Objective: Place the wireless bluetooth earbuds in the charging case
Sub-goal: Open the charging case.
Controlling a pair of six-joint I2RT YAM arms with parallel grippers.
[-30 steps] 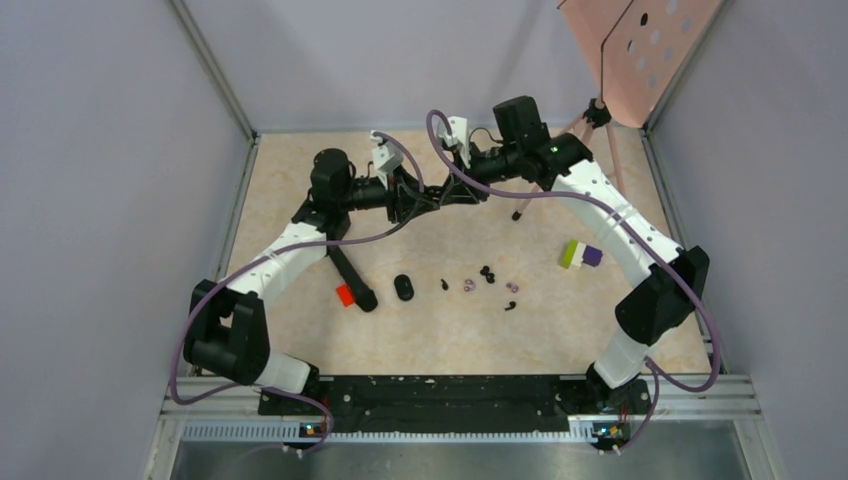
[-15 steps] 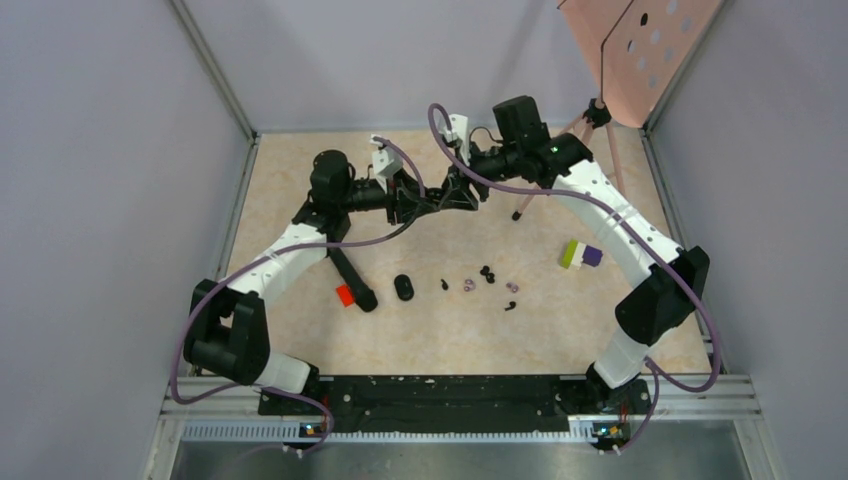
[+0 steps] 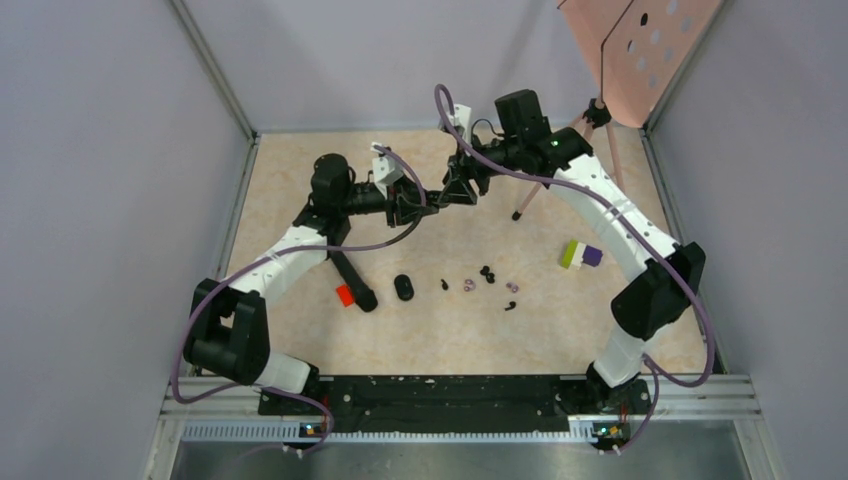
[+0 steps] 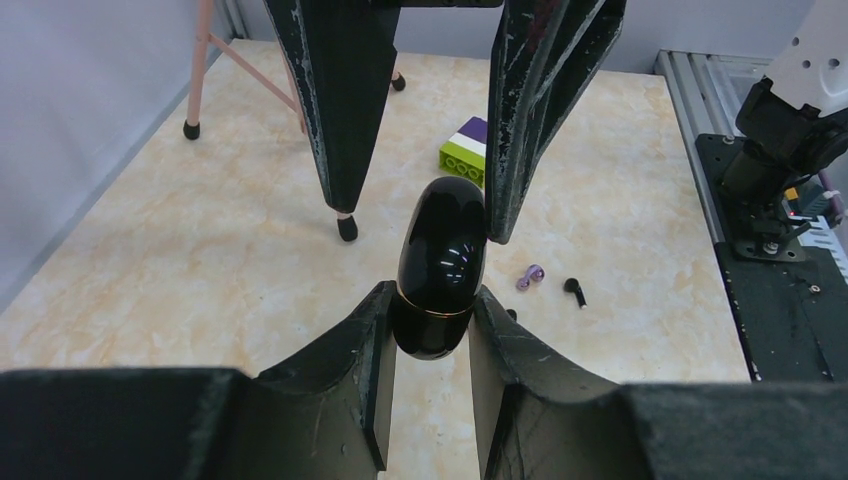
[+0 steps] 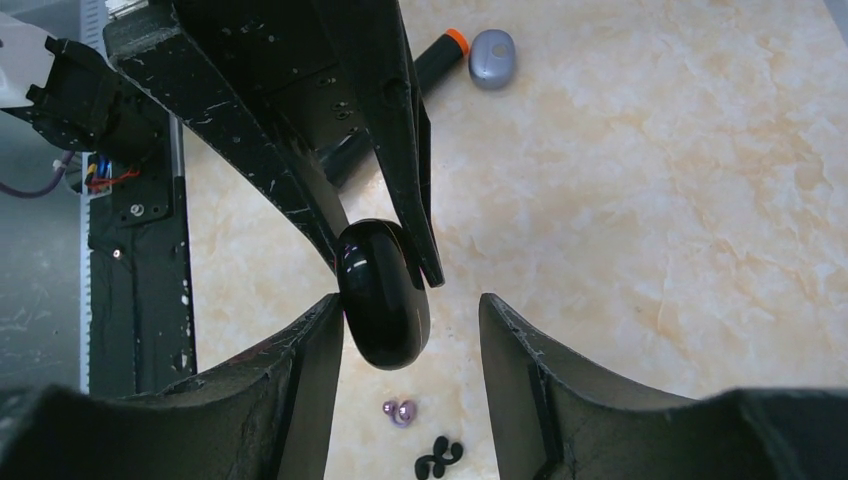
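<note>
The left gripper (image 4: 432, 300) is clamped narrowly on the lower half of the glossy black oval charging case (image 4: 442, 250) and holds it raised above the marbled beige table top (image 3: 280, 180), toward the far side. The right gripper (image 5: 410, 305) straddles the case's free end with its fingers spread. One finger sits just beside the shell and the other stands clear of it. The tiny black and pale purple wireless bluetooth earbuds (image 3: 468, 285) lie scattered on the table nearer the arm bases, well apart from the case. The green and purple blocks (image 3: 580, 254) lie to their right.
</note>
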